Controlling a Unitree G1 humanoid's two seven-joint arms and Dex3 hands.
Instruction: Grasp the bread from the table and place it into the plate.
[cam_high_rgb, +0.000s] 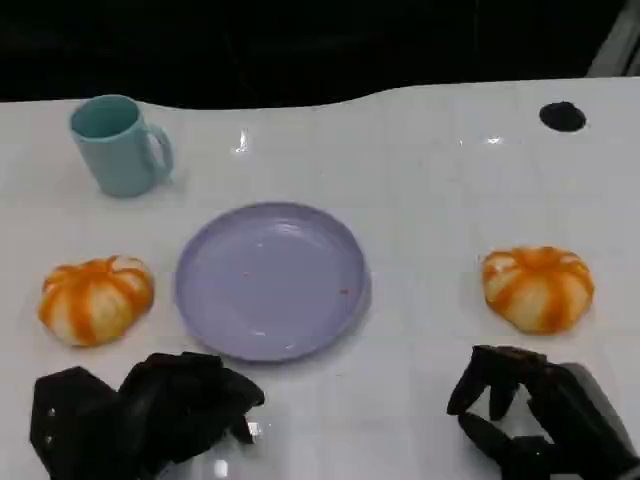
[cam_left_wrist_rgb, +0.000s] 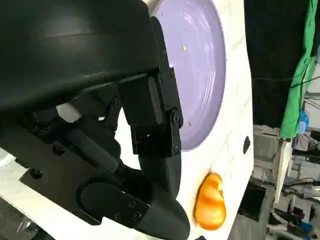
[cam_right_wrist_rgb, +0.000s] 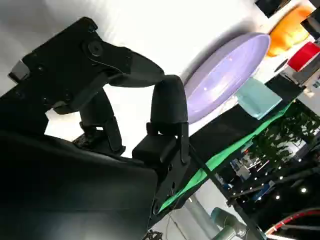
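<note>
The table (cam_high_rgb: 430, 160) is white and shiny, with little bright spots of light on it, and behind it the room is dark and black. From the wrist views a green cloth (cam_left_wrist_rgb: 298, 75) hangs past the far edge of the table. Going left to right, there is one light blue mug (cam_high_rgb: 118, 145) at about ten o'clock from the plate, with its handle on the right. Below it sits the first bread (cam_high_rgb: 95, 299), round and orange with pale stripes, just beside the plate at about nine o'clock. In the middle is one purple plate (cam_high_rgb: 272, 281) with nothing on it. The second bread (cam_high_rgb: 537, 288) lies at three o'clock from the plate, well apart from it. So there are two breads, one plate and one mug. One small black round spot (cam_high_rgb: 562, 116) is far back at two o'clock. The left hand (cam_high_rgb: 150, 410) is low at seven o'clock, near the first bread but not touching it, with its fingers curled in and holding nothing. The right hand (cam_high_rgb: 530, 415) is at five o'clock, just below the second bread, fingers closed and holding nothing.
</note>
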